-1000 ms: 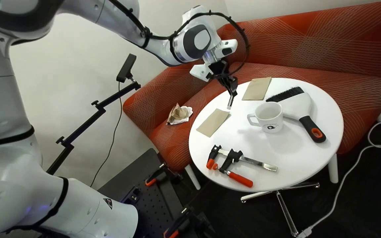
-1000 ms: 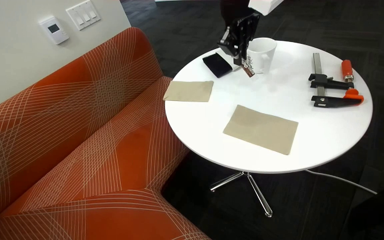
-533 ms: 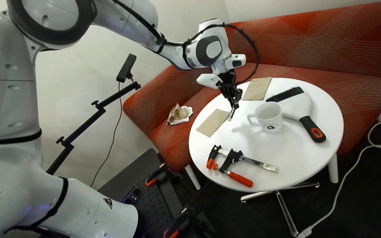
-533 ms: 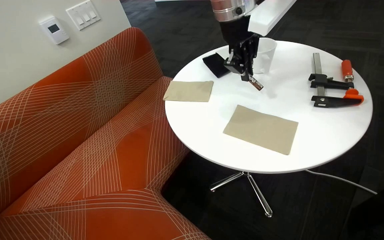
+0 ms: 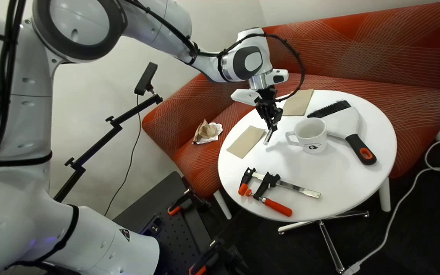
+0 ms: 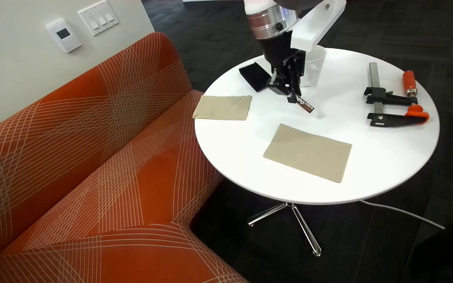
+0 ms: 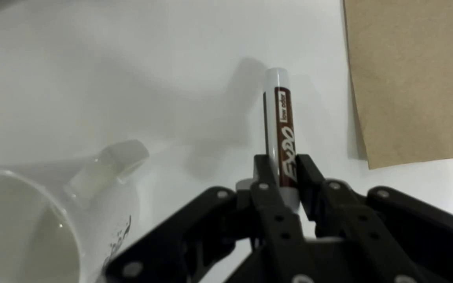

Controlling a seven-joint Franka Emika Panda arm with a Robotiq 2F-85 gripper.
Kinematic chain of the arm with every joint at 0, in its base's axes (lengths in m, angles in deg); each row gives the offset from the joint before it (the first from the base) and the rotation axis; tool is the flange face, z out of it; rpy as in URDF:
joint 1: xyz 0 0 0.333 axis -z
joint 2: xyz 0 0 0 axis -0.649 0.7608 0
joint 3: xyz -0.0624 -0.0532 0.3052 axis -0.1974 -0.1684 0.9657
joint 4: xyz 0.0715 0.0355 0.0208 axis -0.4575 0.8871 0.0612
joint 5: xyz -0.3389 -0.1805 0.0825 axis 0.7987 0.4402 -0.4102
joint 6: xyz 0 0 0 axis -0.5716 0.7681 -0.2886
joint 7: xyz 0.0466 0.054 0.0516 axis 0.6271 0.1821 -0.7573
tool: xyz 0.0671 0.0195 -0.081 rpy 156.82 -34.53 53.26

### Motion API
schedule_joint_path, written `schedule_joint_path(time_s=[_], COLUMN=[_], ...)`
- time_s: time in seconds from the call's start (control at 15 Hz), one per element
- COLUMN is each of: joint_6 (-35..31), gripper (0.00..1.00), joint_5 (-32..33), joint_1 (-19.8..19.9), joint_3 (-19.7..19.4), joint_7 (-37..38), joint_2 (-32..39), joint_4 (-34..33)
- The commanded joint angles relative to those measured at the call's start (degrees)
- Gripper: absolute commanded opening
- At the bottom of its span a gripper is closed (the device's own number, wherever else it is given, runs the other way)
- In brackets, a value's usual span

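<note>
In an exterior view the camera looks down from high and well back beside the robot arm (image 5: pixel 151 23), facing across the table (image 5: pixel 330 175) to the sofa (image 5: pixel 357 53) beyond its far edge. In an exterior view it looks down from nearer, over the edge by one brown sheet (image 6: pixel 309 153), the sofa at left. Both share the table. The wrist view points down close above it along the gripper (image 7: pixel 282 165), sharing with them the mug (image 7: pixel 100 212) and that sheet
</note>
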Motion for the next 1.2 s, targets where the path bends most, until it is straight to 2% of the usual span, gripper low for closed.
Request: schedule_joint_path(time_s=[0.0,0.4,0.8,0.87,1.13], joint_6=[2.3,1.1,0.7,0.1,0.1], gripper=[0.52,0.98,1.00,1.00,1.00], joint_5=[-1.7,-2.4,-3.5,-2.3,-2.3], joint_1=[1.0,1.4,1.7,0.6,0.6], joint_3=[1.0,1.2,1.8,0.6,0.6], joint_7=[-2.4,-2.4,-3.2,-1.5,-1.5], joint_2=[0.7,-1.1,-2.6,-0.5,-0.3], joint_4=[-1.9,0.0,0.9,-0.5,-0.5])
